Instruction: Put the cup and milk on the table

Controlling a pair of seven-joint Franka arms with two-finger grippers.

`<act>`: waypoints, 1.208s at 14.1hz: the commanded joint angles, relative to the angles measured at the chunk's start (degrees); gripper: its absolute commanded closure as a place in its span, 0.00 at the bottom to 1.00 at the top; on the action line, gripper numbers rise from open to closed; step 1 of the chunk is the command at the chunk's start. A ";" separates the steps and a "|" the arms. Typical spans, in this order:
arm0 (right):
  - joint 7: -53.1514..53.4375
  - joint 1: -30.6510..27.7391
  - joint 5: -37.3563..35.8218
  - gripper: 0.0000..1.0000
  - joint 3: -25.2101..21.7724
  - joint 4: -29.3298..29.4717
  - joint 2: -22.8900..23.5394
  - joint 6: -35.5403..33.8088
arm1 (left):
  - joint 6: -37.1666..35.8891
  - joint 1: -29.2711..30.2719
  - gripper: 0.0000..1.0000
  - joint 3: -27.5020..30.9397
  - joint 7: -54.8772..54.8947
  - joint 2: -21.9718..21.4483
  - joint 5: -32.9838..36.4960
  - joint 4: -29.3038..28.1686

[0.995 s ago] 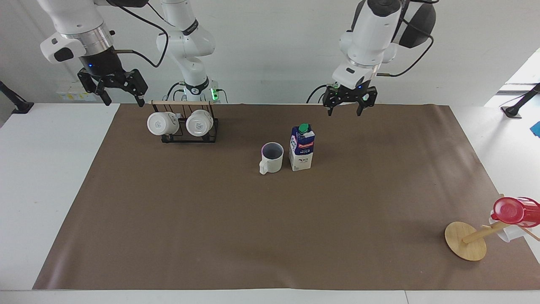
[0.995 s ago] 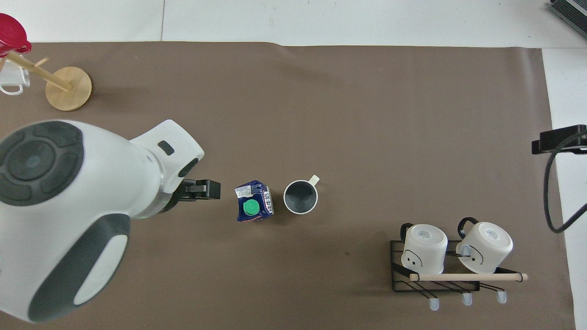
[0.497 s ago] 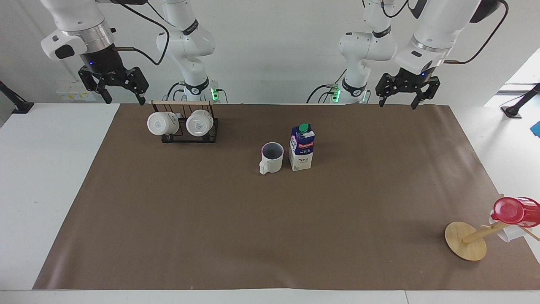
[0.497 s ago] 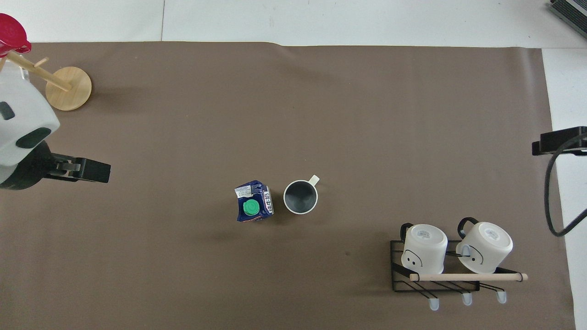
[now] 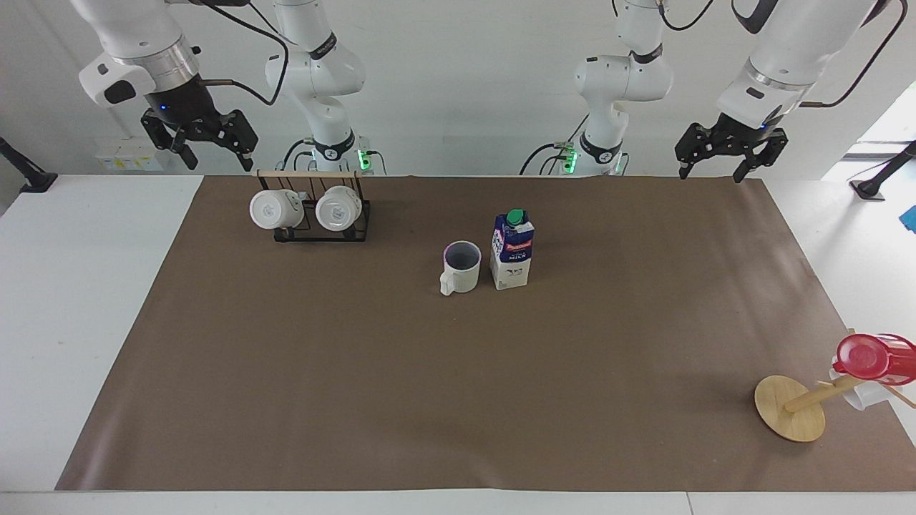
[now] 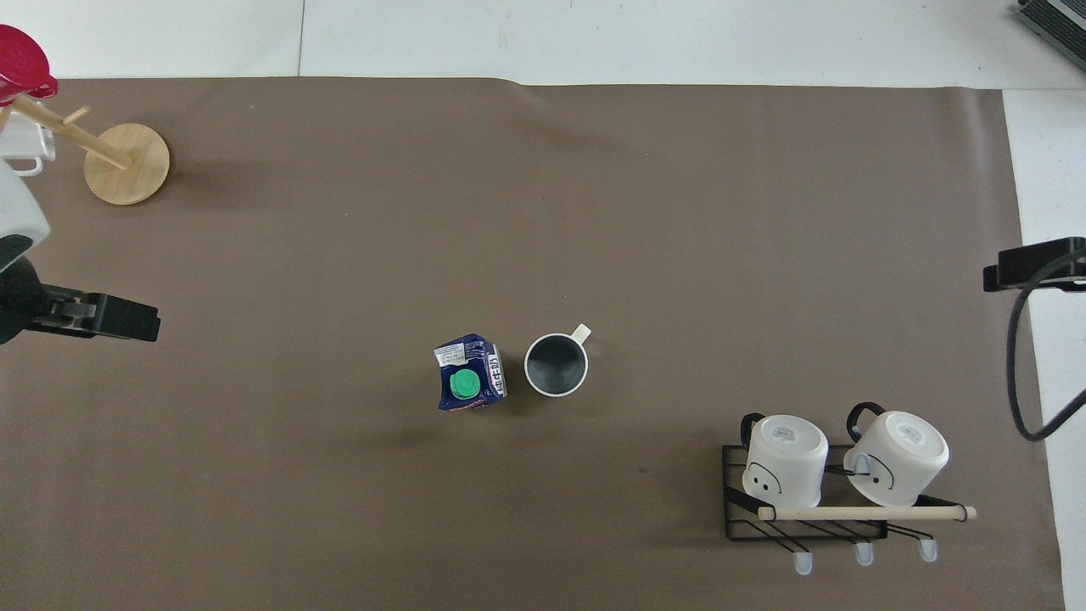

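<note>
I'm holding my left gripper (image 5: pixel 729 153) up in the air over the sheet's left side, fingers spread and gripping nothing. My right gripper (image 5: pixel 202 139) is hanging up over the sheet's right side, fingers apart too, also carrying nothing. The cup (image 5: pixel 460 267) is standing upright mid-sheet, handle pointing away from me, and the milk (image 5: pixel 512 249) is standing just beside it, toward my left arm's end. Bare brown sheet is lying all around the pair. Two white mugs (image 5: pixel 306 209) are hanging on the rack near my right arm's base. A wooden stand (image 5: pixel 789 408) with a red cup (image 5: pixel 871 357) is sitting at the farthest corner on my left arm's end.
</note>
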 commanded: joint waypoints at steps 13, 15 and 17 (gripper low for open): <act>0.69 -0.10 0.12 0.00 0.20 0.04 -0.57 -0.44 | -1.99 1.61 0.00 -0.73 2.96 0.60 0.74 1.66; 0.69 -0.10 0.12 0.00 0.20 0.04 -0.57 -0.44 | -2.52 1.61 0.00 -0.73 2.70 0.51 0.47 1.66; 0.69 -0.10 0.12 0.00 0.20 0.13 -0.57 -0.44 | -3.83 1.61 0.00 -0.65 1.82 0.51 0.12 1.66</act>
